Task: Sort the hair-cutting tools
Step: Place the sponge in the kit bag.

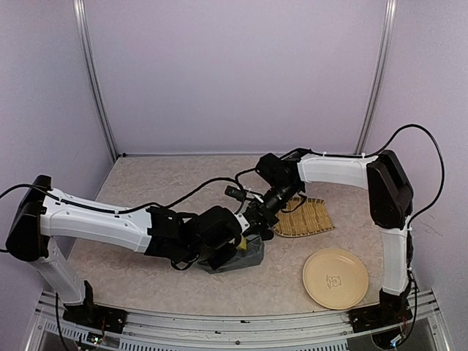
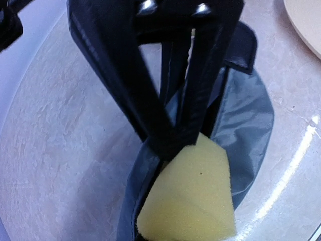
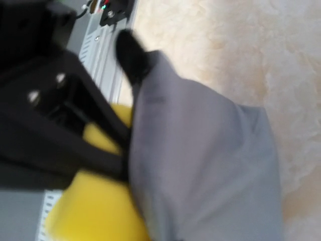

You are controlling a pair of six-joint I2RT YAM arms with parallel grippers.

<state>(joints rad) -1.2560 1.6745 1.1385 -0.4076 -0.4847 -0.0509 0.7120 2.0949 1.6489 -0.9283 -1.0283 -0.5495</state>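
Note:
The hair-cutting tools are hidden in every view. A grey-blue zip pouch [image 1: 248,257] lies at the table's middle with a yellow sponge [image 1: 240,244] sticking out of its mouth. My left gripper [image 1: 232,247] is shut on the pouch's rim [image 2: 150,165], its tips [image 2: 170,146] touching the sponge's [image 2: 193,201] upper corner. My right gripper [image 1: 256,218] reaches in from the right, right over the pouch. Its wrist view is blurred and filled by pouch fabric [image 3: 200,165] and sponge [image 3: 95,216], and its own jaws cannot be made out. The left gripper's fingers [image 3: 75,135] show there.
A woven bamboo mat [image 1: 306,218] lies right of the pouch, partly under the right arm. A round yellow plate [image 1: 335,278] sits at the near right, its rim [image 2: 306,22] also in the left wrist view. Purple walls enclose the table.

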